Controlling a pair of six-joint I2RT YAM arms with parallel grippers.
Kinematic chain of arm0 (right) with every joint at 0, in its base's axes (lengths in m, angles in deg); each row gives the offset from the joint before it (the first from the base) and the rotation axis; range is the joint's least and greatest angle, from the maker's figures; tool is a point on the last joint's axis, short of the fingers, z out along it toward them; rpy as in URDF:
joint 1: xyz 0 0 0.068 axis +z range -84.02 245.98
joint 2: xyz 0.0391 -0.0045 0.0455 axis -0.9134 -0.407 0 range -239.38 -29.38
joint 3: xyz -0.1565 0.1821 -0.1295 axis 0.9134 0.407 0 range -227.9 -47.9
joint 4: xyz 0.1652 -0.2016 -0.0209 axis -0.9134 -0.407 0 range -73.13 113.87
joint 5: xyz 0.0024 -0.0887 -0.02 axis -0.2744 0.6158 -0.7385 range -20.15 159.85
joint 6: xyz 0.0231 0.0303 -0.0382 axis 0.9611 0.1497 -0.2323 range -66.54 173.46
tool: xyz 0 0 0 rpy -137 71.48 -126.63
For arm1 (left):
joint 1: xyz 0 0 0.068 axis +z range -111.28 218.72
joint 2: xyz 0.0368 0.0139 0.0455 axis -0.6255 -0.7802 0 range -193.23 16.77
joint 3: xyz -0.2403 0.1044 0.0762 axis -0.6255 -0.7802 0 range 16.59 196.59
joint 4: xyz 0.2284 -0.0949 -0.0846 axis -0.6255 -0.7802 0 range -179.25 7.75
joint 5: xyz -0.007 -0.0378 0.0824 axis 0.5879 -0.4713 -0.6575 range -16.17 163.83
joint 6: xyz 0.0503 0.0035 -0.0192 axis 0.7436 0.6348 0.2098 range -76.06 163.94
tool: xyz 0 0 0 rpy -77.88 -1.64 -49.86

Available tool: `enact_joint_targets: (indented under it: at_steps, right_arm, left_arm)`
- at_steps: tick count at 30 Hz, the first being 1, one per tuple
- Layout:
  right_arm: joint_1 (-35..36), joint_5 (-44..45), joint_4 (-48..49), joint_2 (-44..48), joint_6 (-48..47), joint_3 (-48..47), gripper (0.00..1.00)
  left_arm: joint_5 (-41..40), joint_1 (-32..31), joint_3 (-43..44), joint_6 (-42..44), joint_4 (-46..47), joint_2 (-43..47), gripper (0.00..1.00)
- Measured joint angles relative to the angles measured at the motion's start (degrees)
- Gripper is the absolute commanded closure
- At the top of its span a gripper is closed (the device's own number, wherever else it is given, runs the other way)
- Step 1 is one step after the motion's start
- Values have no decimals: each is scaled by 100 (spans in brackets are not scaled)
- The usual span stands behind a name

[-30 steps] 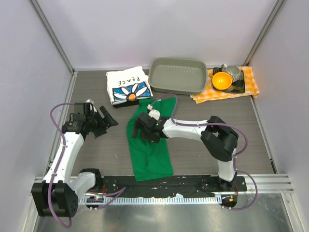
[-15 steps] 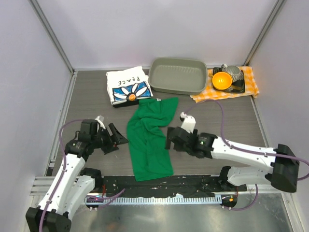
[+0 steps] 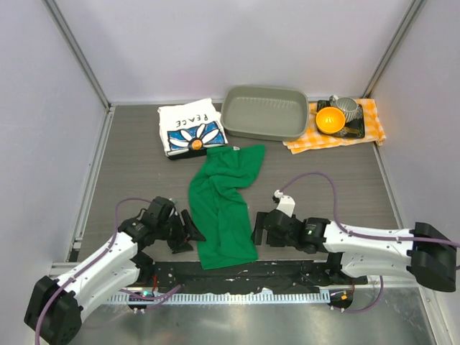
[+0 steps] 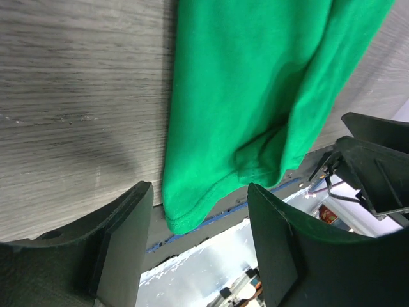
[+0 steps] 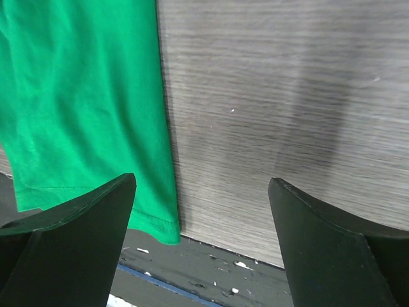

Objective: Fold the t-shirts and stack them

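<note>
Table holds the green t-shirt stretched lengthwise, folded "PEACE" t-shirt behind. Both arms have swung down to the green hem. Left end effector and right end effector, jaws spread, flank its corners, probably to grasp.

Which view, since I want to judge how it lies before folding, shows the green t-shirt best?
Top external: the green t-shirt shows whole, a rumpled strip from beside the PEACE t-shirt toward the near side. The left wrist view shows only its near part; the right wrist view, too, only its near part.
</note>
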Motion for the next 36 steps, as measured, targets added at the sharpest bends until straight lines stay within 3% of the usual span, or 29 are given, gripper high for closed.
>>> enact_joint_targets:
  at_steps: [6, 14, 21, 27, 36]
  right_arm:
    - [166, -413, 866, -647, 155, 61, 9]
    - [254, -717, 1484, -763, 378, 173, 9]
    - [337, -868, 1563, -673, 501, 260, 10]
    - [407, -911, 1587, -577, 592, 343, 10]
    - [439, -951, 1788, -564, 754, 448, 19]
  left_arm:
    - [-22, -319, -251, -374, 483, -361, 43]
    - [52, -680, -424, -713, 750, -367, 48]
    - [94, -1191, -704, -1088, 647, 286, 46]
    - [61, -1272, -859, -1292, 267, 866, 48]
    - [70, -1272, -866, -1464, 555, 422, 58]
